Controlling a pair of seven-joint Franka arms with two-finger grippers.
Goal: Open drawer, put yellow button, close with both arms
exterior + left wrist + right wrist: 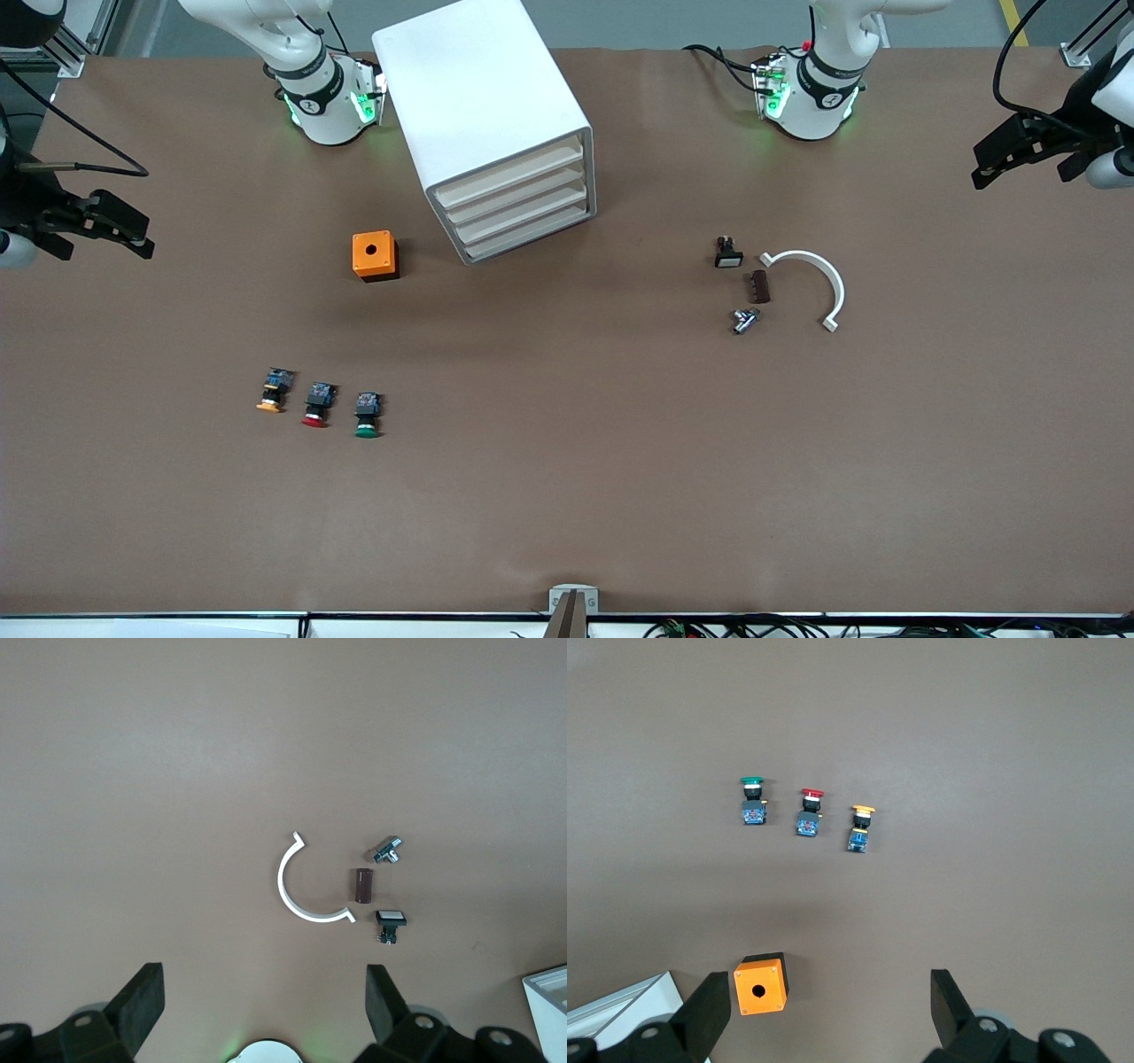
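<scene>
Standing on the brown bench (567,496) between the two arm bases, the big white rounded-corner cabinet (483,97) has all four shallow beige-fronted drawers pushed in, the topmost drawer (509,175) included. The small push-button with the yellow-orange mushroom cap (274,390) lies nearer the front camera, toward the right arm's end, at the end of a row with a red-capped button (316,405) in the middle and a green-capped button (367,416) beside that. An orange square box with a round hole (374,255) sits between that row and the cabinet. Toward the left arm's end lie a white curved plastic clip (815,282), a small brown block (760,286), a little metal fitting (744,320) and a black switch with a white face (727,253). The right pincer (106,226) hangs open and empty above its end of the bench, and the left pincer (1019,151) hangs open and empty likewise; both arms wait.
</scene>
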